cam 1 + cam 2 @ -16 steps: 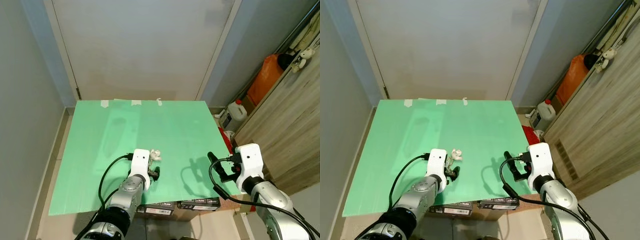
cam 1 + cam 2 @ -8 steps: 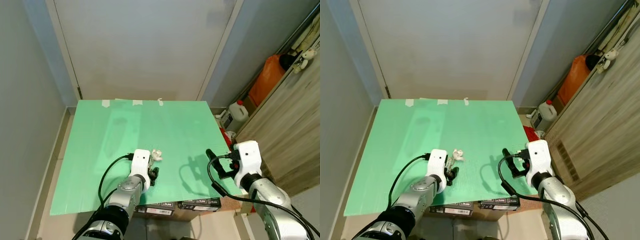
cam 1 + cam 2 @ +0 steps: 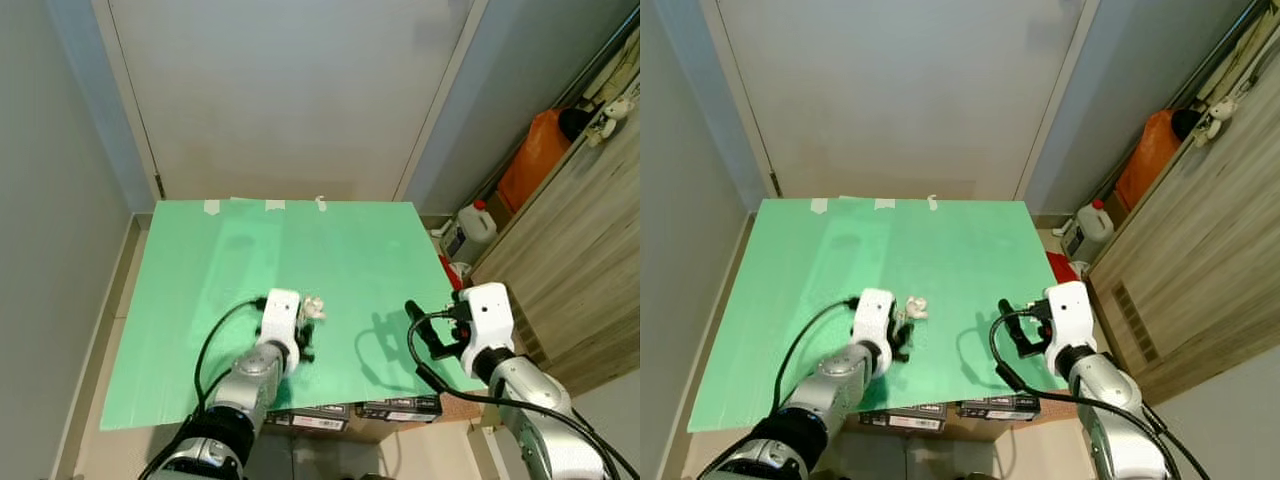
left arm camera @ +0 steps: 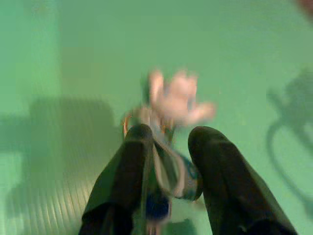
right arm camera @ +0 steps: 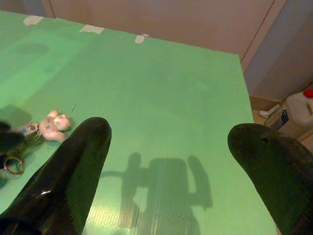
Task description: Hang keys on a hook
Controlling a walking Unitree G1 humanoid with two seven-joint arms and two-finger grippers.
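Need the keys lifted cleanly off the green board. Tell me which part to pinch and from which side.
Pinch the ring end of the keys, probably from above with the left gripper, whose fingers already straddle it. The bunch's strap loop stands up off the green board, between those fingers. Leave the pale plush charm: it is soft and would let the bunch swing. The blur hides finer detail.

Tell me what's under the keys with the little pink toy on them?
The keys with their pink toy lie on the green board. The left gripper has its fingers around them. The board hides whatever is beneath it, apart from dark boxes at its front edge.
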